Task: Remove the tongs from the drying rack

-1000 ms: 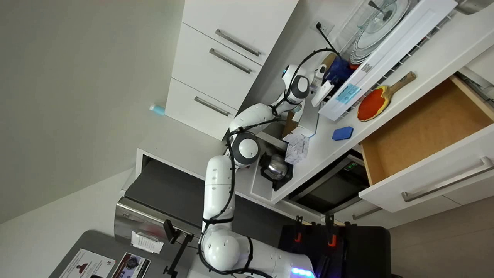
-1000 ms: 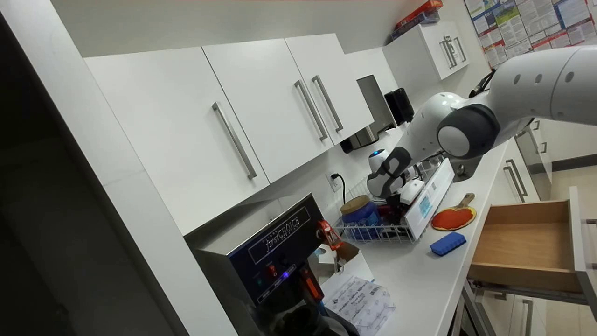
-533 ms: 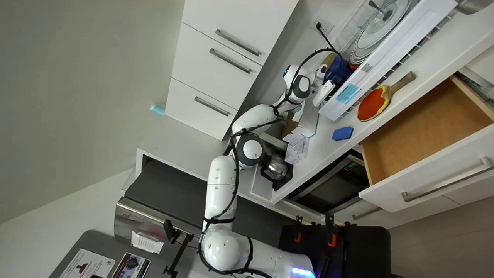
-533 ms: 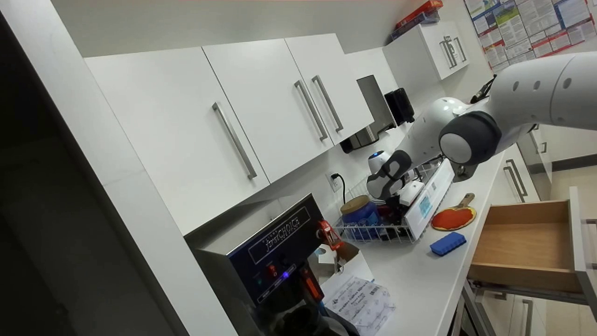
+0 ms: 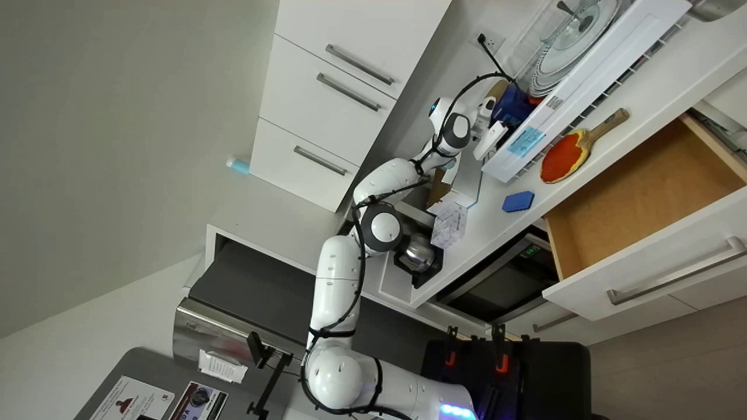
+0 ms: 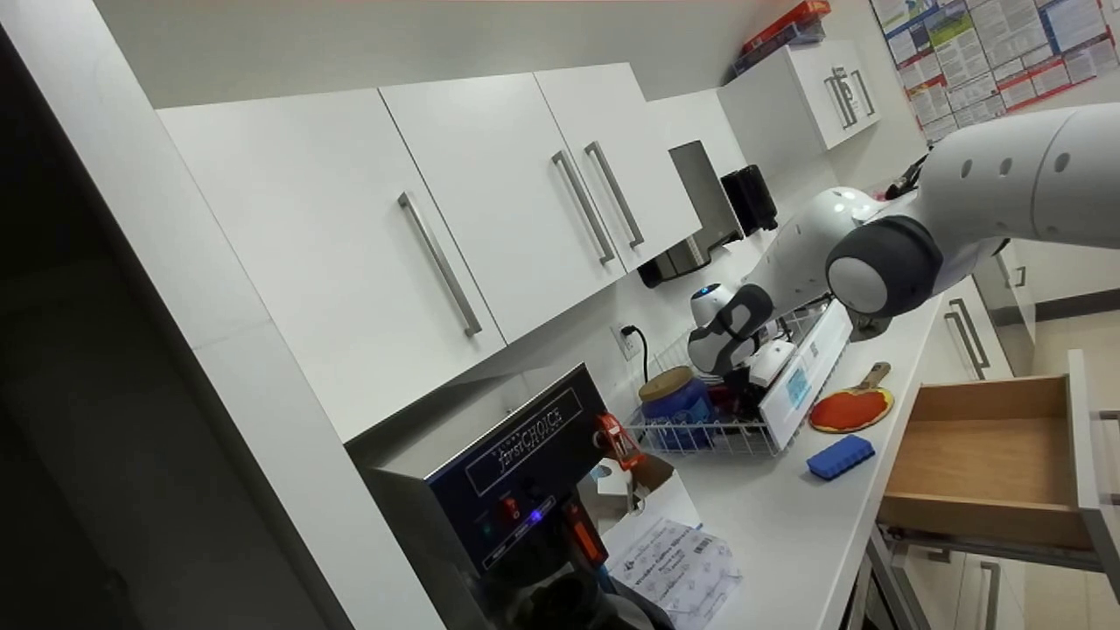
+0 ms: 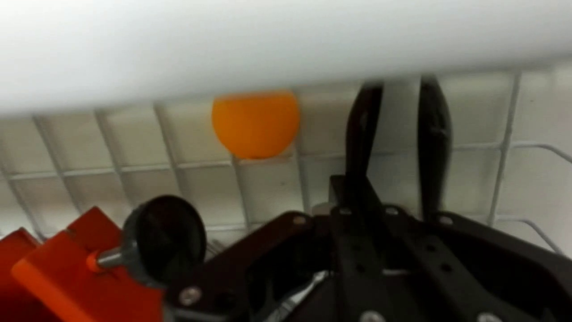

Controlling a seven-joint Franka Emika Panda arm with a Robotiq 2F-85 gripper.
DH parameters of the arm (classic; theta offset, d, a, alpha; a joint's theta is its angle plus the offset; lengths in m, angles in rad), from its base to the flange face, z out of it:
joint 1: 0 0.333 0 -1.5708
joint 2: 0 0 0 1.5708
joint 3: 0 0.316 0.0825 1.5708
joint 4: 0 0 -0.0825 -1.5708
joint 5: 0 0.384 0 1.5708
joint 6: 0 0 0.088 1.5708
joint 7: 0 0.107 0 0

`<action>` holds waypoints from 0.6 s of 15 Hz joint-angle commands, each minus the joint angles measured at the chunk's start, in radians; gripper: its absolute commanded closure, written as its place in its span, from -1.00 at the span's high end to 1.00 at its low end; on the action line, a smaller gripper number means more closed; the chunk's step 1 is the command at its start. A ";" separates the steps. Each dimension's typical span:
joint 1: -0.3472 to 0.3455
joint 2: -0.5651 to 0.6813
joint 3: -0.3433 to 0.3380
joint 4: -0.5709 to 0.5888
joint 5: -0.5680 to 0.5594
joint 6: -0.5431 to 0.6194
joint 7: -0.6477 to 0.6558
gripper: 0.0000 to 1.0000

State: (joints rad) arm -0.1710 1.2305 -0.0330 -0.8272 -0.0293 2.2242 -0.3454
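Note:
The black tongs show in the wrist view as two dark arms, their far ends hidden behind a blurred white surface. My gripper is shut on the left arm of the tongs, close to where it meets the fingertips. The right arm stands free beside the fingers. Beneath lies the wire grid of the drying rack. In both exterior views my gripper reaches down into the near end of the drying rack, beside its white panel. The tongs cannot be made out there.
An orange round thing and a red item with a black knob lie near my fingers. A blue jar and plates share the rack. In front are a pizza-like paddle, a blue sponge and an open drawer.
The arm's elbow has sunk slightly, while the wrist stays almost in place above the rack. My jaws have come together over the last second.

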 commanded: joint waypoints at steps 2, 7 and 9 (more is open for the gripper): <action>0.007 -0.057 -0.010 -0.006 0.000 -0.047 0.028 -0.98; 0.014 -0.163 -0.027 -0.050 -0.010 -0.087 0.033 -0.98; 0.018 -0.213 -0.032 -0.076 -0.013 -0.097 0.028 -0.98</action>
State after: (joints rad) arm -0.1690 1.1199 -0.0480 -0.8209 -0.0293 2.1673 -0.3447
